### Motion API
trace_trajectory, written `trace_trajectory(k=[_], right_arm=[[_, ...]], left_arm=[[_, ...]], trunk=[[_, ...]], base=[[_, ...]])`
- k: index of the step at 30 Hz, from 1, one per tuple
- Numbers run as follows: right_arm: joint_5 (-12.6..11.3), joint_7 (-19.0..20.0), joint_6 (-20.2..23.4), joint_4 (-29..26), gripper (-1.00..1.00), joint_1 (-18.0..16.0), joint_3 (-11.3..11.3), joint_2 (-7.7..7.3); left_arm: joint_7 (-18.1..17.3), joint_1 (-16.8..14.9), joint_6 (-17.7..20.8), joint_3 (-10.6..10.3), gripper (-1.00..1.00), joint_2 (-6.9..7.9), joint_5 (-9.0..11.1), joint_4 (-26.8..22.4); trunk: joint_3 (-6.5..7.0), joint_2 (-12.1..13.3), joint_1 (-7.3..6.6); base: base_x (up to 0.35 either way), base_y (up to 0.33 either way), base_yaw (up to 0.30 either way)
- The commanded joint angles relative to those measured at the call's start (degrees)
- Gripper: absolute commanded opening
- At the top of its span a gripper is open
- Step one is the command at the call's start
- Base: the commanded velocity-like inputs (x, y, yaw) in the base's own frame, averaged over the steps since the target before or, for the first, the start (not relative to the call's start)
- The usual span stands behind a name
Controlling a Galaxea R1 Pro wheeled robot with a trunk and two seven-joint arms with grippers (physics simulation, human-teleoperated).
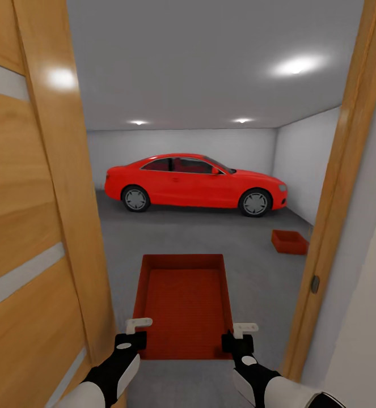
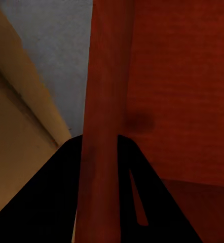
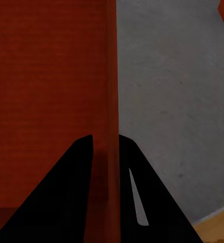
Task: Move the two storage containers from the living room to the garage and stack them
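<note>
Garage (image 1: 182, 85) is showing through the doorway, red car (image 1: 196, 181) sitting at the far wall on the dark grey floor (image 1: 210, 235). Wooden door (image 1: 29, 226) is standing at the left, door frame (image 1: 335, 215) at the right. Carried container (image 1: 182, 303) is hanging in front of the robot, between both arms, above the floor at the threshold. Second container (image 1: 290, 242) is lying on the floor near the right wall. Left gripper (image 1: 136, 328) jaws are clamping the carried container's left wall; right gripper (image 1: 243, 331) jaws are clamping its right wall.
</note>
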Motion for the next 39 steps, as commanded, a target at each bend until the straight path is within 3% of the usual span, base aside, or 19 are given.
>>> trace_trajectory(k=[1, 9, 21, 39], right_arm=[[0.1, 0.03, 0.04, -0.06, -1.0, -0.03, -0.81, -0.25], [0.1, 0.03, 0.05, -0.06, -1.0, -0.04, -0.81, -0.21], [0.1, 0.03, 0.02, -0.06, -1.0, -0.03, -0.81, -0.2], [0.1, 0.03, 0.1, -0.06, -1.0, -0.03, -0.81, -0.24]], left_arm=[[0.55, -0.06, 0.33, -0.48, -1.0, 0.13, 0.65, -0.24], [0.55, -0.06, 0.28, -0.48, -1.0, 0.1, 0.65, -0.27], [0.55, -0.06, 0.28, -0.48, -1.0, 0.05, 0.65, -0.28], [0.63, -0.06, 0.36, -0.49, -1.0, 0.09, 0.65, -0.23]], trunk=[[-0.09, -0.07, 0.04], [-0.07, -0.07, 0.04], [0.18, -0.07, 0.04], [0.21, -0.07, 0.04]], base=[[0.313, 0.0, 0.0], [0.268, 0.0, -0.047], [0.017, 0.0, -0.208], [0.045, 0.0, -0.016]])
